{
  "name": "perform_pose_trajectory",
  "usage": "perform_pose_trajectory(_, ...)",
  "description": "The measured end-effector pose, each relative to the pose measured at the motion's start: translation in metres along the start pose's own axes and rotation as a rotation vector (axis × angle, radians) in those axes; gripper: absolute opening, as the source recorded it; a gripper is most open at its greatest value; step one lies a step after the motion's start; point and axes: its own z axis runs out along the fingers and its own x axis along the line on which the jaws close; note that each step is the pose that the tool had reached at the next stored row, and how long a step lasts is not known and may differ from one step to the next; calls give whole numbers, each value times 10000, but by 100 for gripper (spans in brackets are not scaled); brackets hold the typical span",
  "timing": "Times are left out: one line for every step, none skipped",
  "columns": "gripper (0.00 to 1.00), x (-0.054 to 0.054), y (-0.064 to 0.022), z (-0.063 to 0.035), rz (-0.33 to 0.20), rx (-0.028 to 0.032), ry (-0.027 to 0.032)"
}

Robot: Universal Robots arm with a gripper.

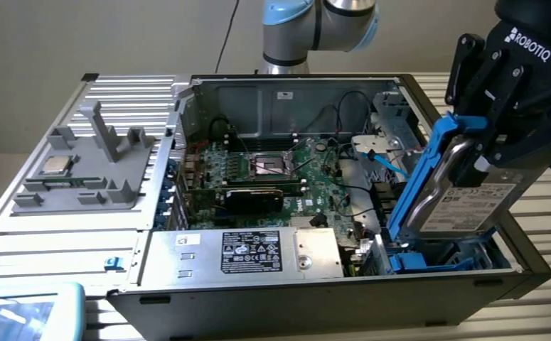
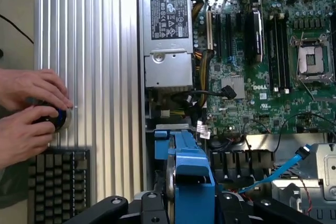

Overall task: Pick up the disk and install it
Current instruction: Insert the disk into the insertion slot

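Note:
My gripper point(image 1: 491, 135) is shut on the upper end of the disk point(image 1: 467, 202), a silver-grey drive with a white label clipped in a bright blue frame point(image 1: 416, 186). The disk hangs steeply tilted, nearly on end. Its lower end sits at the blue drive bay point(image 1: 439, 260) in the front corner of the open computer case, on the exterior view's right. In the wrist view the blue frame point(image 2: 190, 174) runs edge-on between my black fingers point(image 2: 113, 206), above the bay opening. Whether the disk touches the bay I cannot tell.
The grey power supply point(image 1: 256, 252) with its black label lies beside the bay. The motherboard point(image 1: 275, 170) and a blue cable point(image 1: 387, 165) sit behind. A grey fixture holding a small silver chip point(image 1: 57, 165) rests on the ribbed metal table top. A person's hands point(image 2: 29, 114) and a keyboard point(image 2: 58, 184) are outside the case.

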Motion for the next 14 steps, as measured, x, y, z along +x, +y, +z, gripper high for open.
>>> perform_pose_trajectory(37,-1,-3,11,-4,-3,-48)
perform_pose_trajectory(37,-1,-5,23,-8,-5,-101)
perform_pose_trajectory(37,0,-8,34,-10,-7,-147)
perform_pose_trajectory(37,4,-14,46,-13,-8,-168)
perform_pose_trajectory(37,4,-16,62,-13,-9,-180)
perform_pose_trajectory(37,5,-20,79,-13,-10,-189)
perform_pose_trajectory(37,5,-23,96,-14,-12,-199)
perform_pose_trajectory(37,4,-24,114,-14,-15,-205)
perform_pose_trajectory(37,3,-26,131,-15,-19,-217)
perform_pose_trajectory(37,3,-28,144,-17,-21,-231)
perform_pose_trajectory(37,2,-30,157,-17,-23,-243)
perform_pose_trajectory(37,2,-36,166,-20,-23,-256)
perform_pose_trajectory(37,1,-43,173,-21,-24,-265)
perform_pose_trajectory(37,1,-47,180,-20,-25,-273)
